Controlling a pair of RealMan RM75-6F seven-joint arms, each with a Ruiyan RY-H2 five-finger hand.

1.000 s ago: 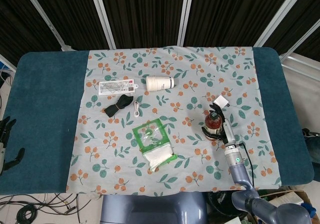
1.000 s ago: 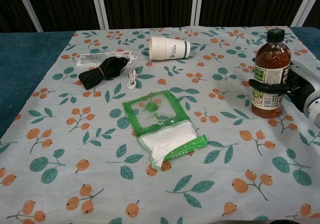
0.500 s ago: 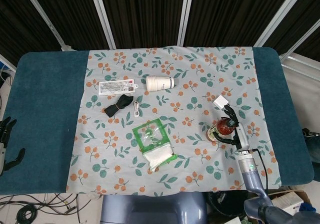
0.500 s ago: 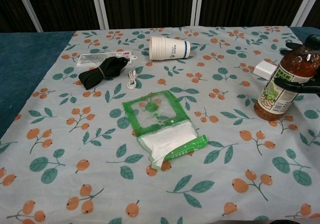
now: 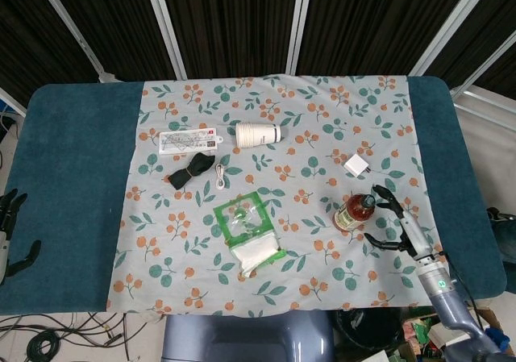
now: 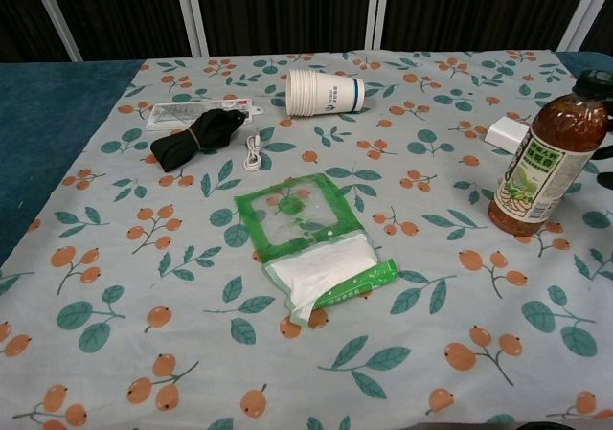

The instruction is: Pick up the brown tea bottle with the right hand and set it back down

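The brown tea bottle (image 5: 353, 211) (image 6: 544, 155) stands upright on the flowered cloth near the table's right front, with a dark cap and a green and white label. My right hand (image 5: 397, 223) is just to its right, fingers spread, apart from the bottle and holding nothing. In the chest view only a dark fingertip of the right hand (image 6: 604, 151) shows at the right edge. My left hand (image 5: 10, 225) hangs off the table's left side, with its fingers apart and empty.
A white charger block (image 5: 354, 166) lies behind the bottle. A green-edged plastic bag (image 5: 247, 231) is at the middle front. A paper cup stack (image 5: 257, 134) lies on its side, with a flat clear package, black strap (image 5: 190, 171) and white cable (image 5: 219, 176) at the left.
My right hand has let go of the bottle and drawn back to the right and toward the front edge. The bottle, moved to the right earlier, now stands free on the cloth.
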